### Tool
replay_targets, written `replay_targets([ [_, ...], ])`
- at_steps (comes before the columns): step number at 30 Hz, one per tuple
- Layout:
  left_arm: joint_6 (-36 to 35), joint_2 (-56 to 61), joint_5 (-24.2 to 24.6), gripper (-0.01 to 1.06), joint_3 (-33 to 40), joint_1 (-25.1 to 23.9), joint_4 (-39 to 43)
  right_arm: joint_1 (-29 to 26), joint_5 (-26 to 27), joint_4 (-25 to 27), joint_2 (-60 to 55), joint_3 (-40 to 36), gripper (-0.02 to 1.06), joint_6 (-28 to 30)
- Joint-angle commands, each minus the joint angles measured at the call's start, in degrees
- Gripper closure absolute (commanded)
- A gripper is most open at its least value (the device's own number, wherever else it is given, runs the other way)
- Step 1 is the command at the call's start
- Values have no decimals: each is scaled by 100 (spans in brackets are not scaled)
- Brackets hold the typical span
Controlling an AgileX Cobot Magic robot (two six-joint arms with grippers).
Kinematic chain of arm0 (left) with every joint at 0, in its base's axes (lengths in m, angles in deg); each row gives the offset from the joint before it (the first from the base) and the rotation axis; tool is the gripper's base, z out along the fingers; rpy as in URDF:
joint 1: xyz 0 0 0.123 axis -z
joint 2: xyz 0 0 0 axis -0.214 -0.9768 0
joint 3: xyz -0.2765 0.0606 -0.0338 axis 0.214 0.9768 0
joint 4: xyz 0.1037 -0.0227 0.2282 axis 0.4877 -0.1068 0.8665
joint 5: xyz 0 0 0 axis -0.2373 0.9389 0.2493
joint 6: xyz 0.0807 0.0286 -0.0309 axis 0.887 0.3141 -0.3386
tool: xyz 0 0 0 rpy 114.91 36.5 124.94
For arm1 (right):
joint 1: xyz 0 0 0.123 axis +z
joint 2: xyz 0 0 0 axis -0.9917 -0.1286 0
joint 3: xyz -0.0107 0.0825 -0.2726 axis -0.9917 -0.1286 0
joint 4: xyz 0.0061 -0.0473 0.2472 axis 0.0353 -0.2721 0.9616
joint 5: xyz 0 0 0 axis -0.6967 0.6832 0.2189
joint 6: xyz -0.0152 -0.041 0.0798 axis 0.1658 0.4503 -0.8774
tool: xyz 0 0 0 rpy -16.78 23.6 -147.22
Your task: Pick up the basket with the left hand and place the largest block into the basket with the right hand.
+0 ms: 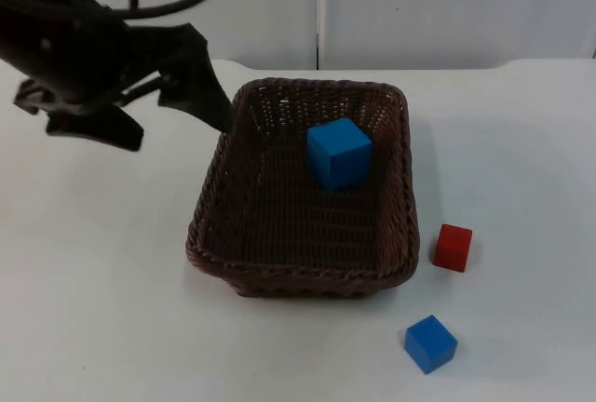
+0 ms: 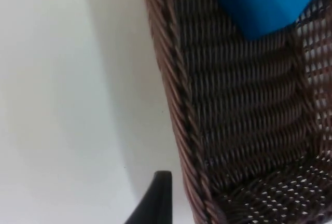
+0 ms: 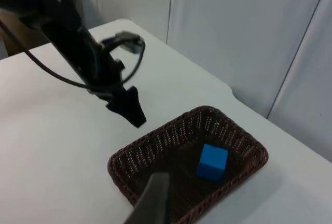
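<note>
The brown wicker basket (image 1: 212,225) rests on the white table, and the large blue block (image 1: 339,153) lies inside it toward the far right. The same basket (image 3: 120,168) and block (image 3: 212,162) appear in the right wrist view, seen from high above. My left gripper (image 1: 212,109) hovers by the basket's far left corner, just outside the rim and apart from it (image 3: 130,111). In the left wrist view the basket's woven wall (image 2: 176,105) runs close by, with the blue block (image 2: 267,1) beyond it. My right gripper (image 3: 153,198) waits high up, away from the table.
A small red block (image 1: 453,247) lies on the table just right of the basket. A smaller blue block (image 1: 430,342) sits near the front edge. The grey partition wall (image 1: 419,2) closes the back. Bare table spreads to the left of the basket.
</note>
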Motion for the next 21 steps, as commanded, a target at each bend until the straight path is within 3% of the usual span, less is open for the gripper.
replay_targets([
  [1, 53, 375, -142, 16, 184, 12, -92, -4, -34, -20, 68, -70, 20, -52],
  [11, 423, 2556, -418, 16, 1239, 12, -102, -4, 761, -20, 1392, -1588, 20, -356],
  [21, 487, 4655, -174, 16, 1633, 12, 58, -4, 675, -20, 2792, -2443, 20, -673],
])
